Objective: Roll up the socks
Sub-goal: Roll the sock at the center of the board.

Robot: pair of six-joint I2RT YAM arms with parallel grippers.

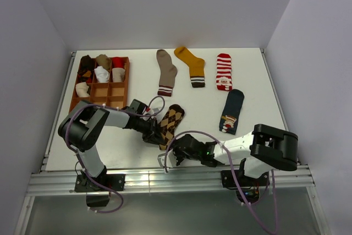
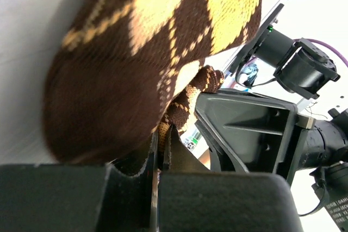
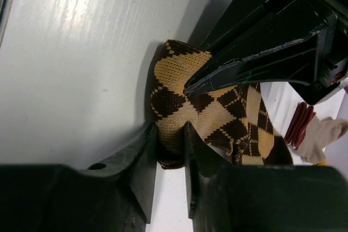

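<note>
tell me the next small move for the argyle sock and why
Probably the right gripper should turn the near end over onto the rest of the argyle sock to start the roll. The right gripper is closing on the sock's near end, the left gripper pinching fabric just beside, and most of the sock lies flat, not yet rolled.

left tool [image 2: 159, 153]: pinching argyle sock [image 2: 147, 47]; right tool [image 2: 247, 129]: against sock edge
</note>
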